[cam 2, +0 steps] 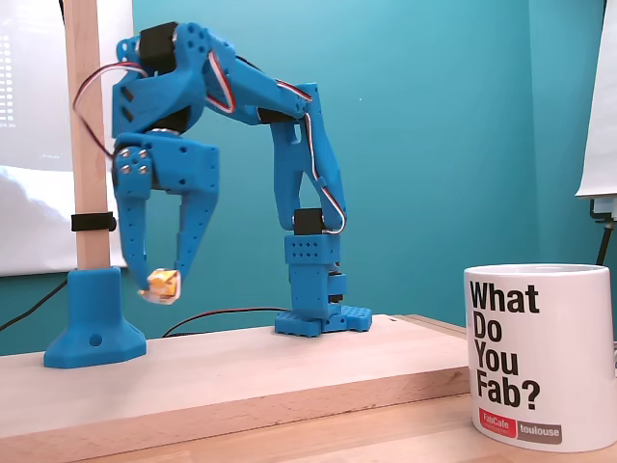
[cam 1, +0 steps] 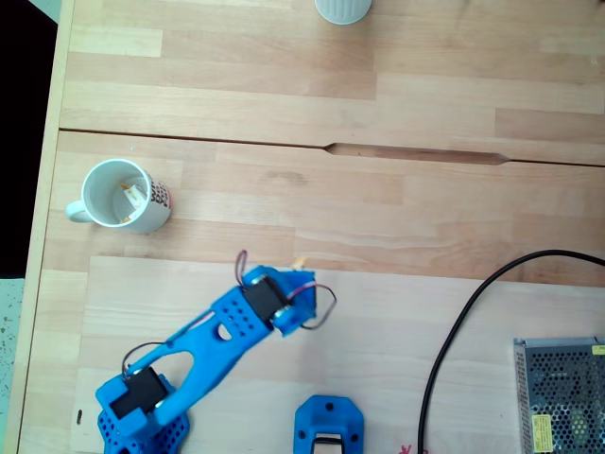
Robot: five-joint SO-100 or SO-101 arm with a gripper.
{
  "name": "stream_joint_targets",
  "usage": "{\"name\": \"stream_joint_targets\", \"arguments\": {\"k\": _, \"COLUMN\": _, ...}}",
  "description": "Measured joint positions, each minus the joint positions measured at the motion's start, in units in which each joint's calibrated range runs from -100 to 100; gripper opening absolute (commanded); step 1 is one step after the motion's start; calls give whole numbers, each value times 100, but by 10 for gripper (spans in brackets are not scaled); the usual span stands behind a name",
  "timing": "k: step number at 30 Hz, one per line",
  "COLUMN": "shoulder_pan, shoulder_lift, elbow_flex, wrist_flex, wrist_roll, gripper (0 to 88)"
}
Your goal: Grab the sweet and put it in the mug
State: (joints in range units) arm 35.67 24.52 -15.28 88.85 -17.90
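Midway through the task, the sweet (cam 2: pixel 162 285) is held pinched between the tips of the blue gripper (cam 2: pixel 160 283) and lifted off the table (cam 1: pixel 397 218), while the mug (cam 1: pixel 121 196), at far left in the top-down fixed view, is yet to be reached.

Blue arm, base at the table's near edge in a fixed view, upper links raised and folded over, wrist bent downward. Gripper (cam 2: pixel 160 285) pointing down, clear of the wood surface, fingers (cam 2: pixel 190 231) converging at the tips, clamped on the sweet (cam 2: pixel 162 284).
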Motion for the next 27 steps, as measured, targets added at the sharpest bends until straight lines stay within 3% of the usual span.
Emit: {"name": "stream_joint_targets", "arguments": {"k": 27, "shoulder_pan": -2386, "shoulder_lift": -1026, "elbow_flex": 27, "wrist_flex": 8, "wrist_roll": -34, "gripper": 31}}
